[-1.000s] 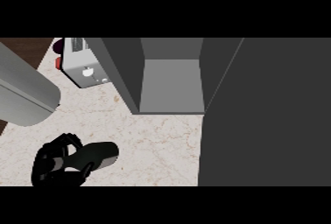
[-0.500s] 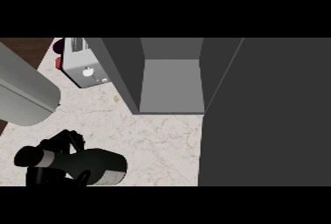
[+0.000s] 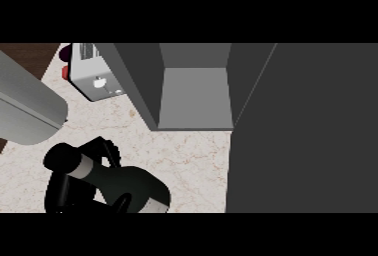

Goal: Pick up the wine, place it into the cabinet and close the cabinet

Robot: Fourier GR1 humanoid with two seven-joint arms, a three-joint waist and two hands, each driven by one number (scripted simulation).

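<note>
The wine (image 3: 118,182) is lifted over the counter (image 3: 188,155) near its front edge, left of the cabinet. Black fingers (image 3: 109,150) of a hand (image 3: 63,192) curl round it; which hand, I cannot tell. The cabinet (image 3: 193,97) stands open, its door (image 3: 310,130) swung out. Grasping looks done; placing and closing remain.

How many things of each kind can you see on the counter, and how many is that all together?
Dark glass wine bottle with a pale band: 1
Open grey cabinet: 1
Silver toaster: 1
Black robot hand, fingers curled round the bottle: 1
Grey cylindrical object: 1
Total: 5
</note>
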